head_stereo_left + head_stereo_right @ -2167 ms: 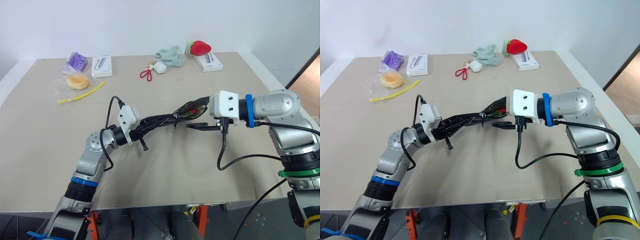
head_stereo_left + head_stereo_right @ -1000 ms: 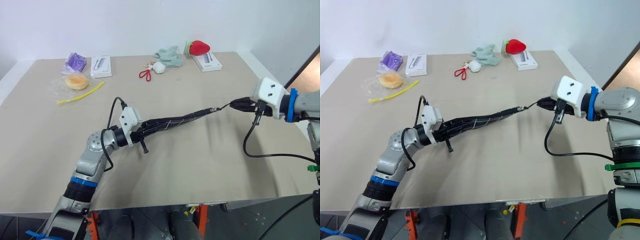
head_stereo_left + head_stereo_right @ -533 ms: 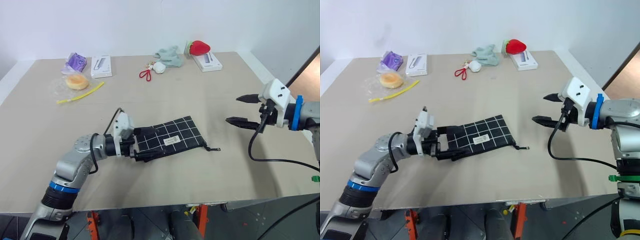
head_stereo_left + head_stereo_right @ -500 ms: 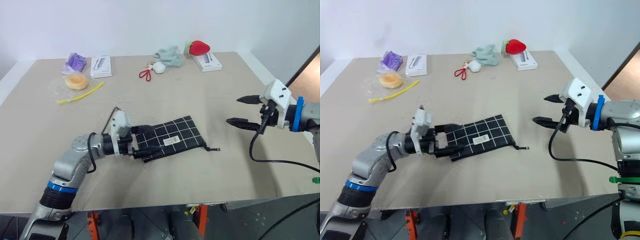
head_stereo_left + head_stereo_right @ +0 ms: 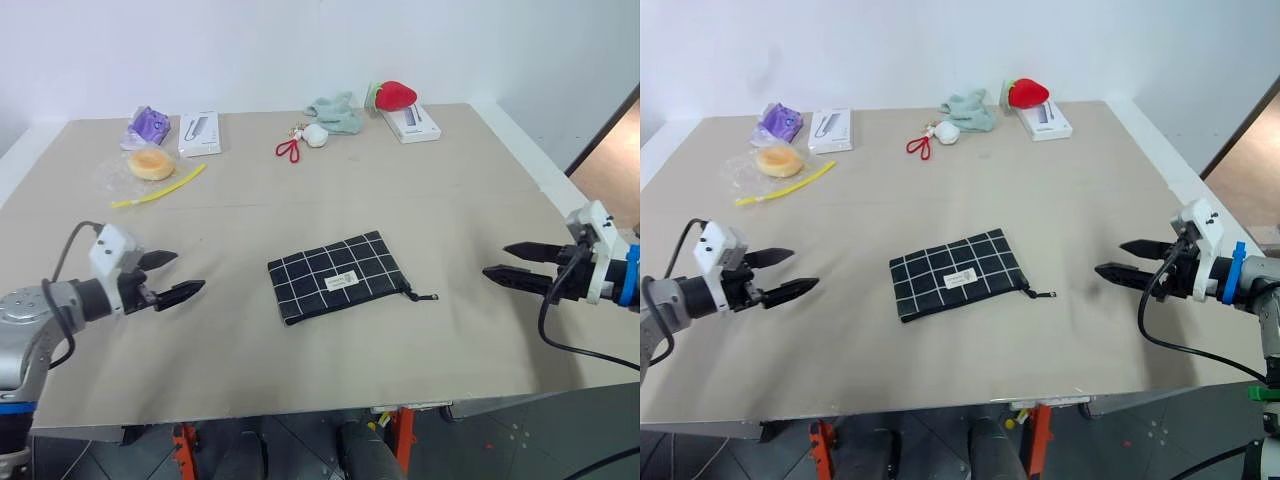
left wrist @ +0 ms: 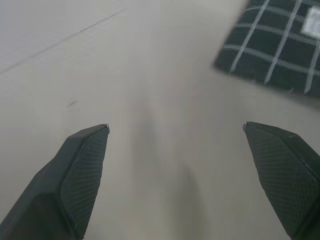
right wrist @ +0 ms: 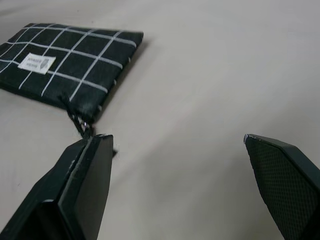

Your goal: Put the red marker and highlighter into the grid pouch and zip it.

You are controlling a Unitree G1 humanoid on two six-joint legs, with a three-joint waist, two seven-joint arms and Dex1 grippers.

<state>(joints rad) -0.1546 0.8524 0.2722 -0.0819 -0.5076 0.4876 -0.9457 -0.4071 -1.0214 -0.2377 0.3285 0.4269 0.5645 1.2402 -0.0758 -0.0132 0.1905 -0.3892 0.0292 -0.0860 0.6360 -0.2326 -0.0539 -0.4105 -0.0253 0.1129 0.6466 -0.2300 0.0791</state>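
The grid pouch (image 5: pixel 335 277) lies flat in the middle of the table, label up, with its zipper pull (image 5: pixel 425 297) trailing off its right end. The red marker and the highlighter are hidden. My left gripper (image 5: pixel 188 271) hovers open and empty well to the left of the pouch, pointing toward it. Far to the right, my right gripper (image 5: pixel 496 259) is also open and empty, pointing left at the pouch. A corner of the pouch (image 6: pixel 280 55) appears beyond the left fingers. Past the right fingers lie the pouch (image 7: pixel 70 65) and its pull (image 7: pixel 82 125).
Along the far edge sit a red strawberry plush (image 5: pixel 398 95), a white box (image 5: pixel 417 123), a green cloth (image 5: pixel 338 112) and a red loop (image 5: pixel 290 149). At the far left are another white box (image 5: pixel 200 133), a purple packet (image 5: pixel 152 124), a wrapped bun (image 5: pixel 150 163) and a yellow strip (image 5: pixel 160 187).
Both grippers opened and let go of the pouch, which dropped flat onto the table. The left arm swung far out to the left; the right arm drew back to the right and lower.
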